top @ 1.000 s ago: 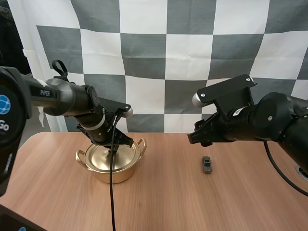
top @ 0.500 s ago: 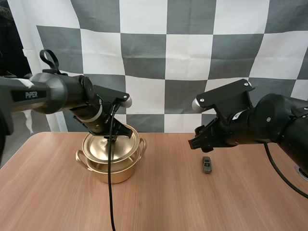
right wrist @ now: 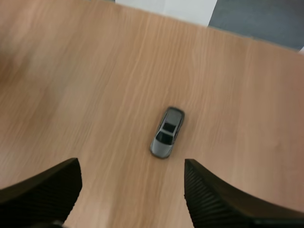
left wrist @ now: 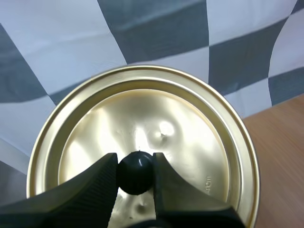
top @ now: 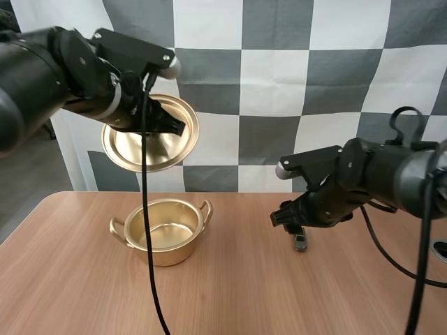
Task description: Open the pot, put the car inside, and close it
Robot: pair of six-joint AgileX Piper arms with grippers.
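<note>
A gold pot [top: 163, 232] stands open on the wooden table, left of centre. High above it my left gripper [top: 166, 120] holds the gold lid [top: 149, 143] tilted in the air. In the left wrist view the fingers pinch the lid's black knob [left wrist: 136, 172] and the lid [left wrist: 190, 142] spreads out beyond them. A small grey toy car [top: 299, 241] lies on the table at the right. My right gripper [top: 288, 218] hovers just above the car. Its fingers [right wrist: 42, 190] stand wide apart with the car [right wrist: 166, 131] on the table between and beyond them.
The wooden table [top: 230, 293] has free room in front of the pot and between pot and car. A round fitting [top: 440, 250] sits at the table's far right edge.
My left gripper has lifted the lid off the pot and raised it high and to the left. My right arm has dropped down toward the car.
</note>
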